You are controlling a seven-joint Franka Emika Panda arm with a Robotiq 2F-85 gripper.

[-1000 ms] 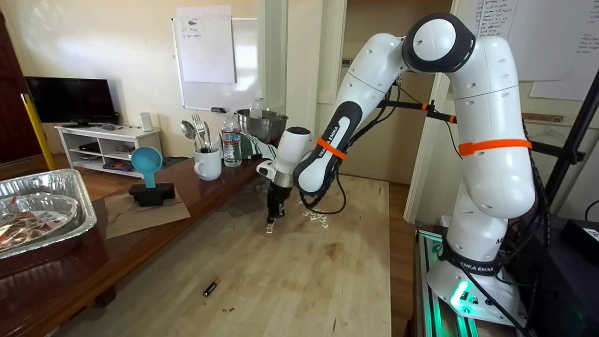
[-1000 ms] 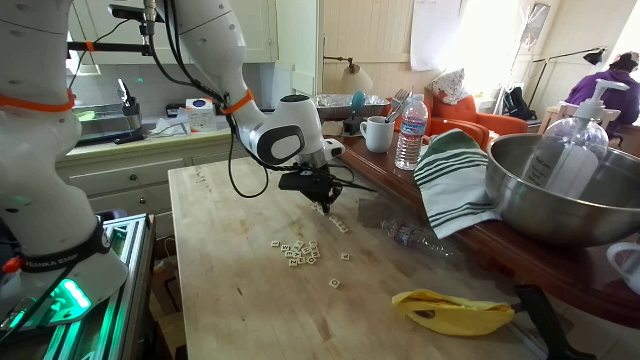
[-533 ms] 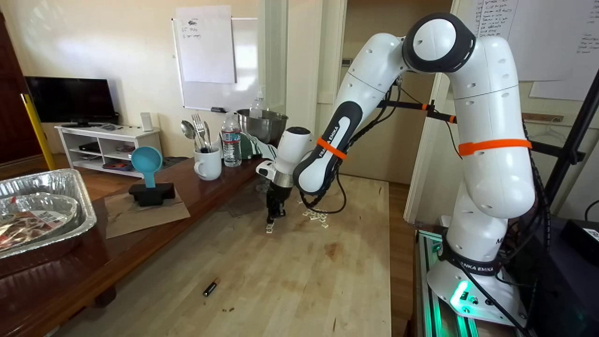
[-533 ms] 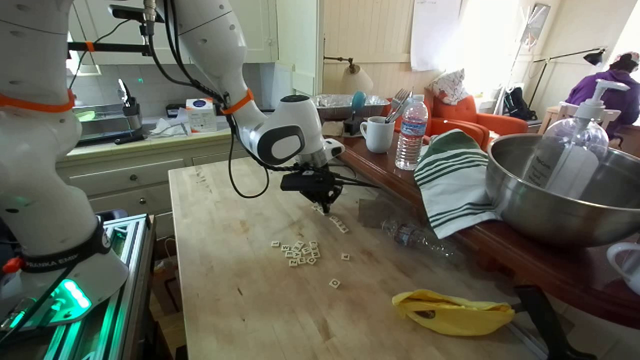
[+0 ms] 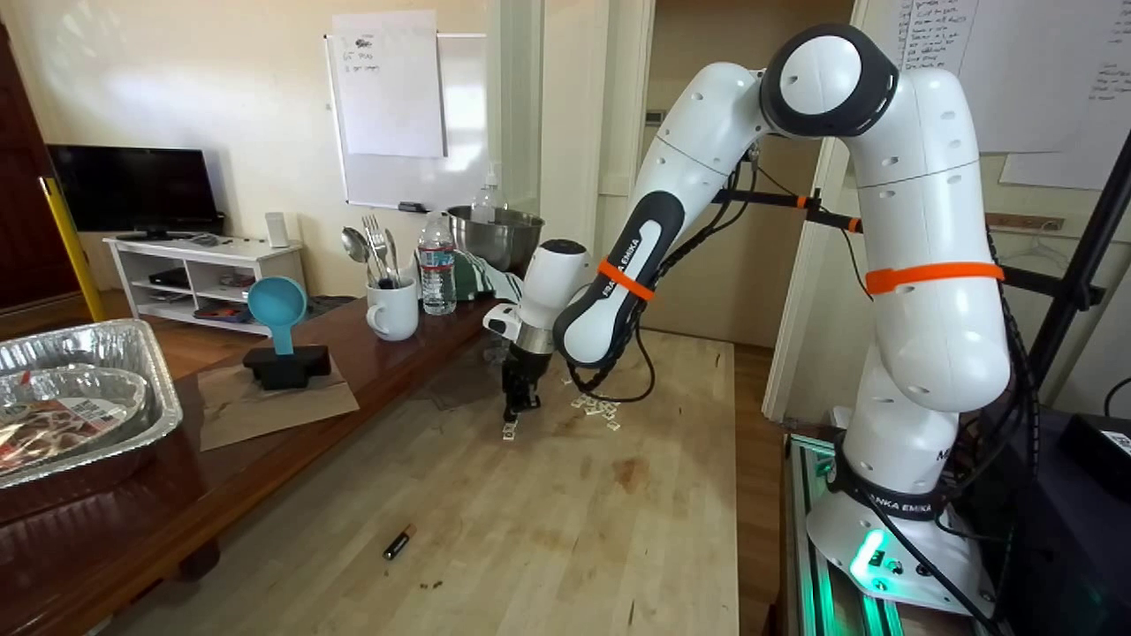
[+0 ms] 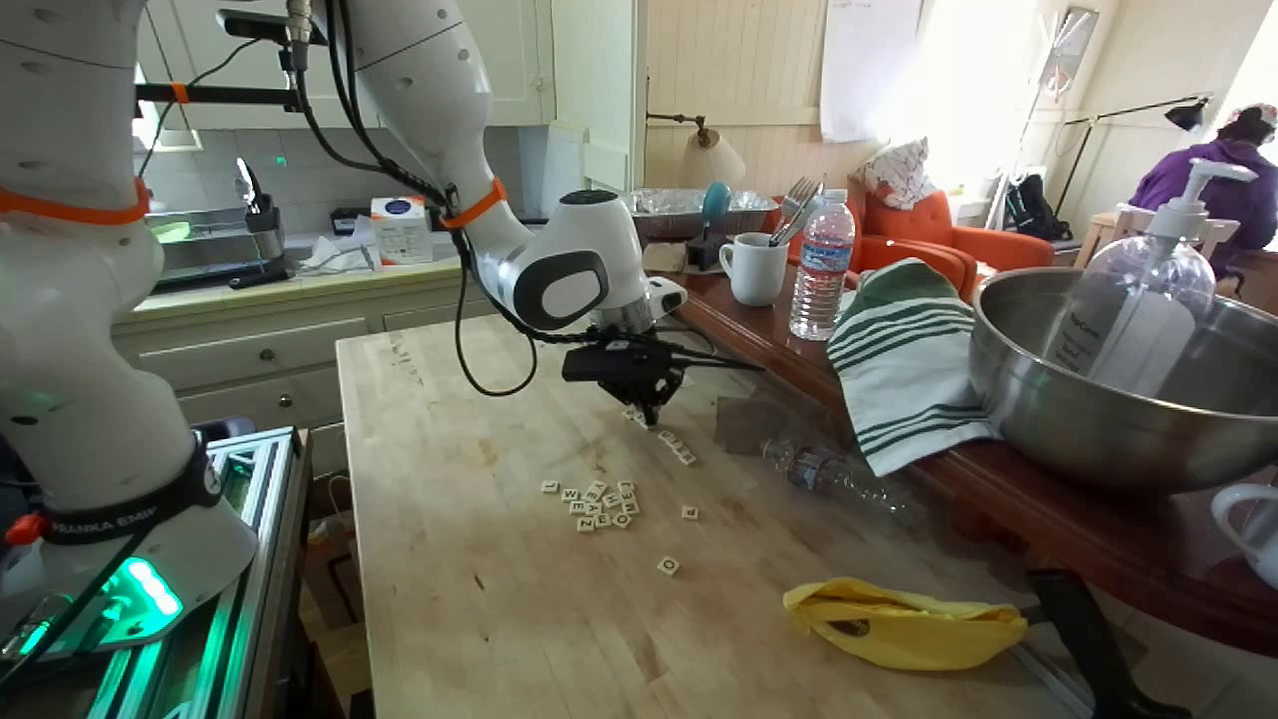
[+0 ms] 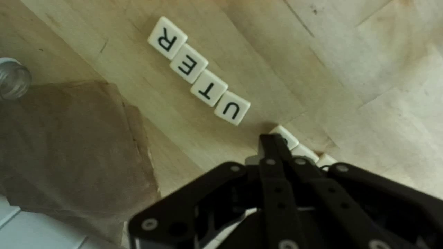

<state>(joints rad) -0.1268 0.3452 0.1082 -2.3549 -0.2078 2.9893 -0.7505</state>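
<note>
My gripper (image 7: 271, 138) points down at the wooden table, its fingers pressed together with nothing visible between them. Its tips cover part of a white letter tile (image 7: 290, 137); whether they touch it I cannot tell. Two more tiles (image 7: 306, 152) continue that row, partly hidden behind the fingers. Up and left in the wrist view, tiles R (image 7: 167, 38), E (image 7: 189, 63), T (image 7: 209, 88) and U (image 7: 232, 108) form a slanted line. In an exterior view a loose pile of tiles (image 6: 599, 504) lies nearer the camera, with an O tile (image 6: 668, 566) apart from it.
A brown sheet (image 7: 76, 152) and a clear bottle (image 6: 834, 479) lie beside the tiles. A raised dark wood counter (image 5: 371, 389) borders the table, bearing a mug (image 5: 392, 309), an upright bottle (image 6: 823, 265) and a steel bowl (image 6: 1008, 369). A yellow banana-like pouch (image 6: 904, 624) and a battery (image 5: 398, 541) rest on the table.
The black housing above the gripper has shifted very slightly to the right in an exterior view. The fingertips stay at nearly the same spot, and the tiles have not visibly moved.
</note>
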